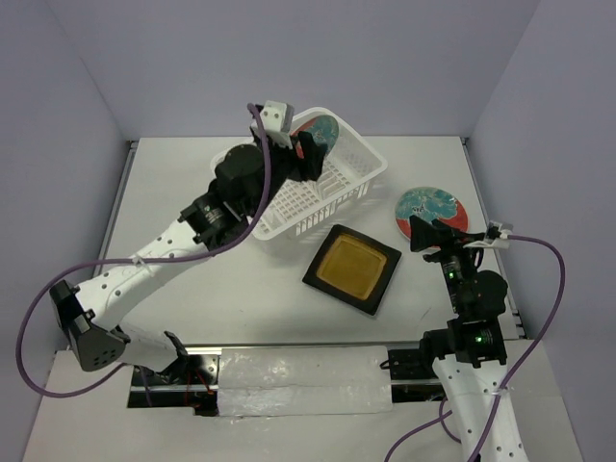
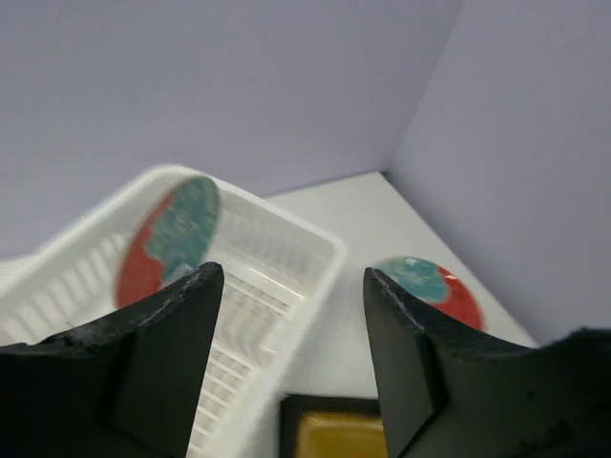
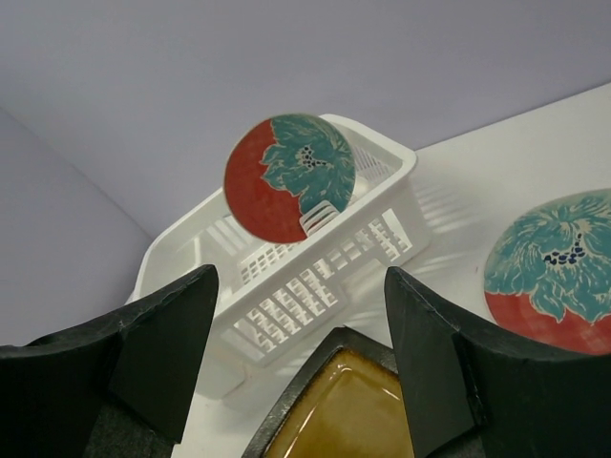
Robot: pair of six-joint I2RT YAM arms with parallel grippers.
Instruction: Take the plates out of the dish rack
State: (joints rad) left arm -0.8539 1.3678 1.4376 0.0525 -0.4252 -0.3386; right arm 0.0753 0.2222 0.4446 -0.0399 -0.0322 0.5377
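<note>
The white dish rack (image 1: 342,188) stands at the back of the table, also in the left wrist view (image 2: 277,277) and right wrist view (image 3: 315,277). One round red and teal plate (image 1: 322,132) stands upright in its far end (image 2: 167,239) (image 3: 289,176). A second round plate (image 1: 430,211) lies flat on the table to the right (image 2: 430,284) (image 3: 558,267). The amber square plate (image 1: 352,269) lies flat in front of the rack (image 2: 339,437) (image 3: 348,410). The teal square plate is out of view. My left gripper (image 1: 310,154) is open over the rack near the upright plate. My right gripper (image 1: 421,234) is open and empty beside the flat round plate.
The table's right edge (image 1: 474,173) runs close to the flat round plate. Lilac walls enclose the table on three sides. A padded strip (image 1: 303,380) lies along the near edge between the arm bases.
</note>
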